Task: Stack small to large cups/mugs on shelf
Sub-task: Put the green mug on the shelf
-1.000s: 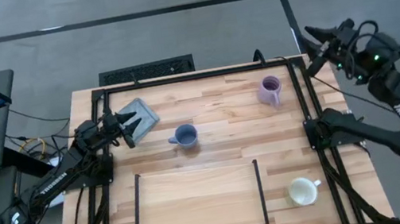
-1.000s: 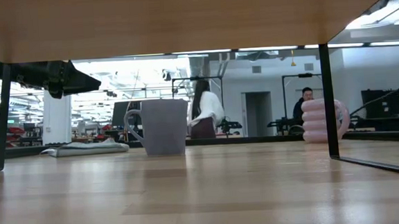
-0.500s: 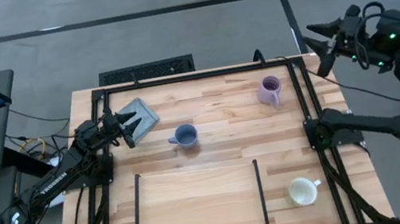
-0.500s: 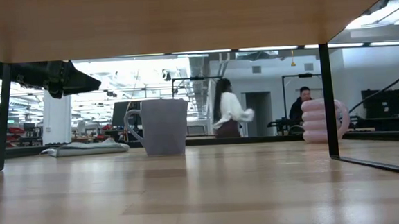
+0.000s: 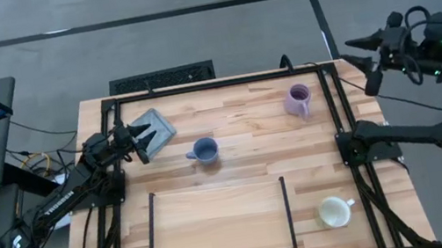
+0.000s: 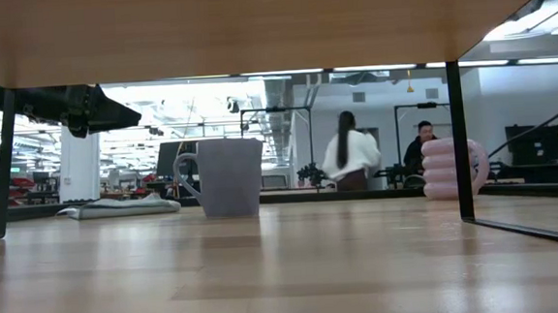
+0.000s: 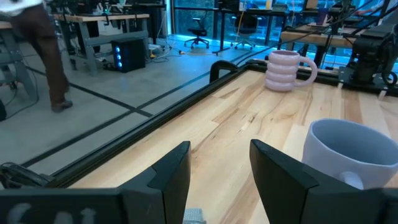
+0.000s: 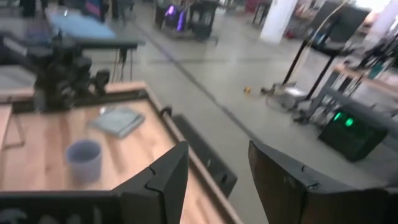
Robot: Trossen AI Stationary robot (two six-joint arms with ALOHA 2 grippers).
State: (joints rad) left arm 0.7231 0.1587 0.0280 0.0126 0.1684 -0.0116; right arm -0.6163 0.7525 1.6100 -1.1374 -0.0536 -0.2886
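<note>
The shelf (image 5: 219, 222) lay in the lower centre of the high view, a low light-wood board with black bars at both short ends, and it carried no mugs. All three mugs stood on the surface (image 5: 243, 152), well apart from one another. The blue mug (image 5: 204, 151) was left of centre, above the shelf. The lilac mug (image 5: 298, 100) stood toward the upper right. The white mug (image 5: 334, 211) sat at the lower right, just beside the shelf's right-hand bar.

The left tool (image 5: 140, 141) was at the left of the frame, over the near corner of a grey square pad (image 5: 157, 127) and pointing toward the blue mug. Its fingers were parted and grasped nothing; in the left wrist view the blue mug (image 7: 351, 152) appeared just ahead of them and to one side. The right tool (image 5: 363, 57) was raised beyond the upper-right edge of the surface, outside the black frame. Its fingers were spread wide and empty.

Judged from this layout, no stacking step had been completed, and the step in hand was the approach to a first mug. Stacking small into large would call for the widest mug on the shelf first. The next move would therefore require the right tool to descend inside the frame toward the white mug, aligned to grasp its rim or handle.
</note>
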